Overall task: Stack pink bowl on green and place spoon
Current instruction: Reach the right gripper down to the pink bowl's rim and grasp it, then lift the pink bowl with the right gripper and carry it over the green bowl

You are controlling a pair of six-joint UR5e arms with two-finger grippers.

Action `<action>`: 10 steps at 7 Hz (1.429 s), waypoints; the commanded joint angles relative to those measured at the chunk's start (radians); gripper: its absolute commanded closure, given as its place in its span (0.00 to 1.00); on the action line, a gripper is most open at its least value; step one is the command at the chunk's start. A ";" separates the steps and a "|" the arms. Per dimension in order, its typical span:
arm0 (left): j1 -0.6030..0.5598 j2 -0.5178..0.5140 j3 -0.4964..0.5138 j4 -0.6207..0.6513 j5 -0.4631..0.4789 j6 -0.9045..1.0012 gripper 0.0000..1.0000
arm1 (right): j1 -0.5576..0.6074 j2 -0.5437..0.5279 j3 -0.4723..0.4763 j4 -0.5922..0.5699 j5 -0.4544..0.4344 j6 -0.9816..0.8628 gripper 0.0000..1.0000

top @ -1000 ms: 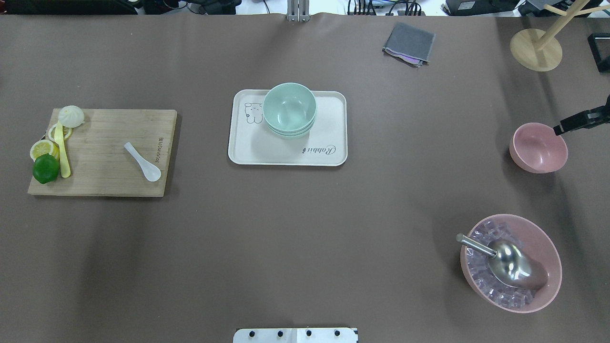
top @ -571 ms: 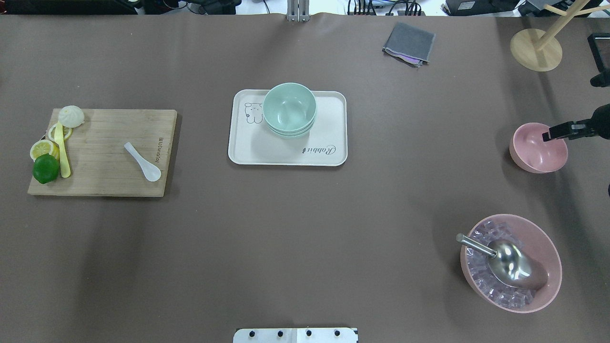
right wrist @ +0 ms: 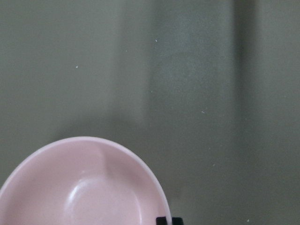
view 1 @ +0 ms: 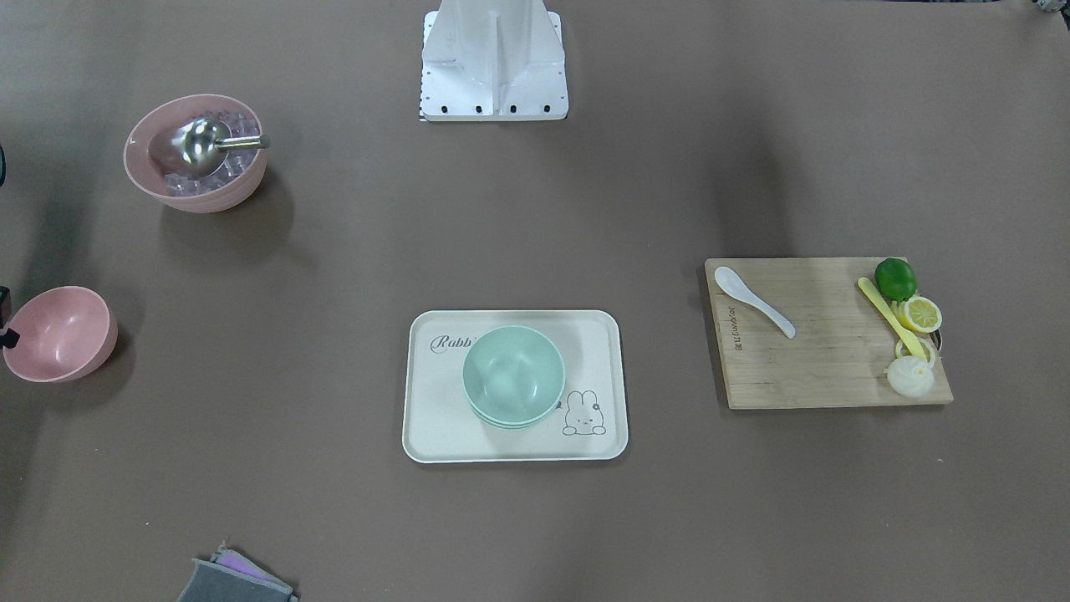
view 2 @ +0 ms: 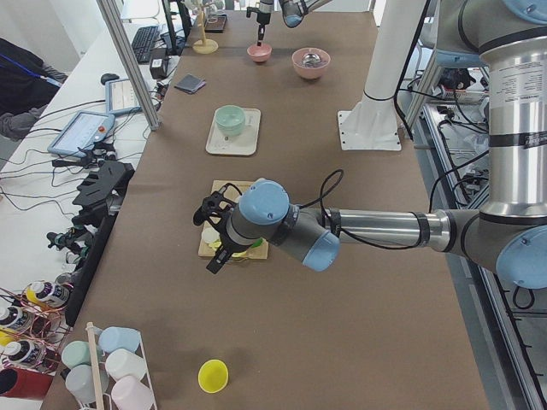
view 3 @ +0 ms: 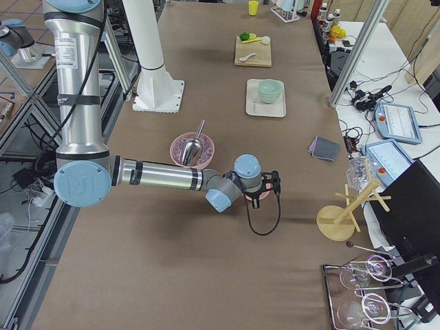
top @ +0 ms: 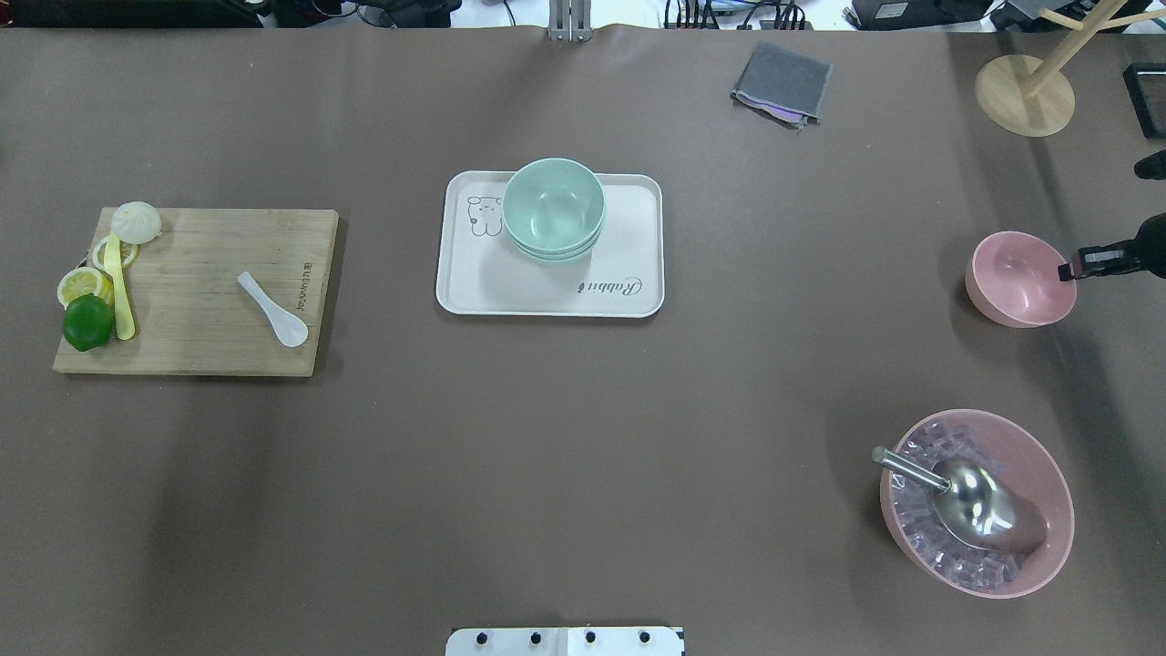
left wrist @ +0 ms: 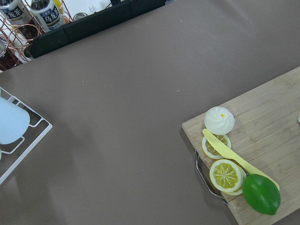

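The pink bowl (top: 1016, 273) sits at the table's right edge; it also shows in the front-facing view (view 1: 58, 333) and fills the bottom of the right wrist view (right wrist: 84, 187). My right gripper (top: 1066, 271) comes in from the right, shut on the bowl's right rim, with one fingertip (right wrist: 164, 220) at the rim. Stacked green bowls (top: 553, 208) stand on the cream tray (top: 629, 301). The white spoon (top: 273, 310) lies on the wooden cutting board (top: 196, 273). My left gripper (view 2: 215, 256) hovers over that board's outer end; I cannot tell if it is open.
A large pink bowl (top: 1048, 474) with ice cubes and a metal scoop (top: 966, 497) stands front right. A grey cloth (top: 782, 82) and a wooden stand (top: 1024, 95) are at the back right. A lime (top: 87, 322), lemon slices, a bun and a yellow knife lie on the board's left end.
The right gripper came down to the pink bowl's right rim and closed on it. The bowl shifted slightly left.
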 commanded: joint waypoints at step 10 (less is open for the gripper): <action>0.003 0.014 0.003 -0.021 -0.001 -0.003 0.02 | -0.380 0.677 0.169 -0.547 -0.314 0.442 1.00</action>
